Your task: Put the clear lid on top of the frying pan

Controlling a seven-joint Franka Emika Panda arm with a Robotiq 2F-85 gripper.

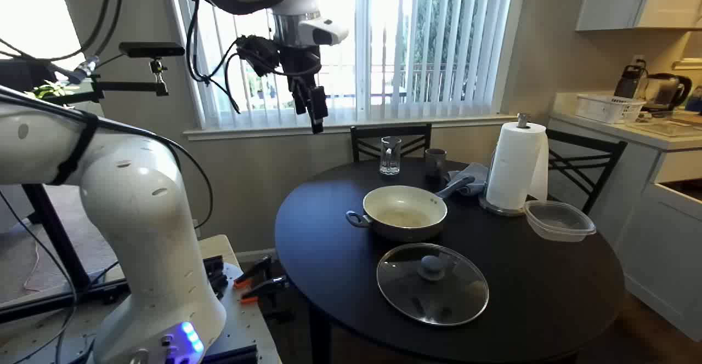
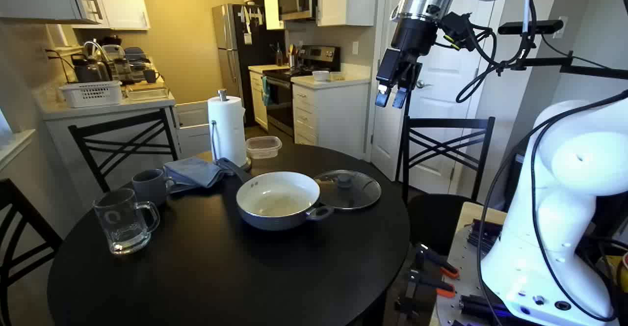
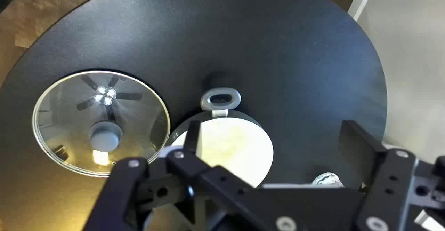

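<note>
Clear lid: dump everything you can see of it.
The clear lid is round and see-through, glass by its look, with a thin metal-looking rim and a grey knob at its centre. It lies flat, knob up, on the dark table, beside the frying pan, not on it. The wrist view shows bright light reflections in it. The table supports it; whether its edge also touches the pan, I can't tell. Nothing is gripping it.
</note>
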